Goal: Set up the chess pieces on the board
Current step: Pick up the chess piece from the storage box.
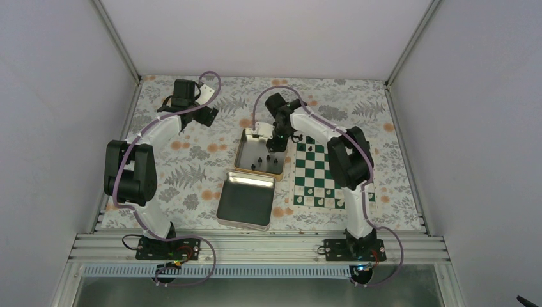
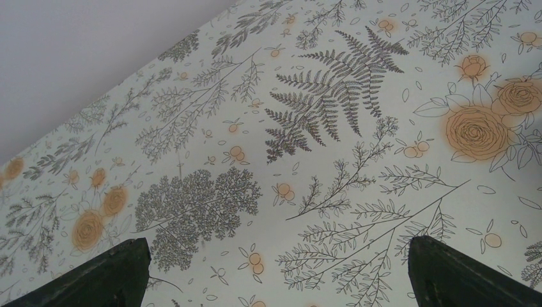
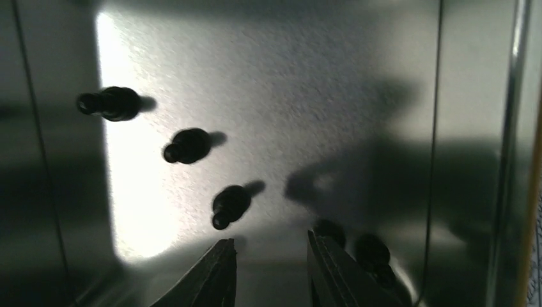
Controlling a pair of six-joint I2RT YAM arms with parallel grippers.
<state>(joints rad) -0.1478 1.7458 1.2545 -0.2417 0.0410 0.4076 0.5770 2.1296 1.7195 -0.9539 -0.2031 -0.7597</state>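
The green and white board (image 1: 318, 176) lies right of centre, with a few black pieces (image 1: 310, 148) at its far edge and white ones near its front. My right gripper (image 1: 279, 137) hangs inside the gold-rimmed tin (image 1: 246, 148), where several black pieces (image 1: 266, 160) stand. In the right wrist view it (image 3: 271, 246) is open and empty just above the tin floor; three black pieces stand ahead, the nearest one (image 3: 230, 204) just past the left fingertip, and two more (image 3: 371, 251) sit behind the right finger. My left gripper (image 2: 275, 268) is open and empty over the cloth at the far left (image 1: 208, 114).
A second shiny tin (image 1: 246, 199), without pieces, lies in front of the first one, left of the board. The flowered cloth (image 2: 319, 128) covers the table. Grey walls close in the left, right and far sides.
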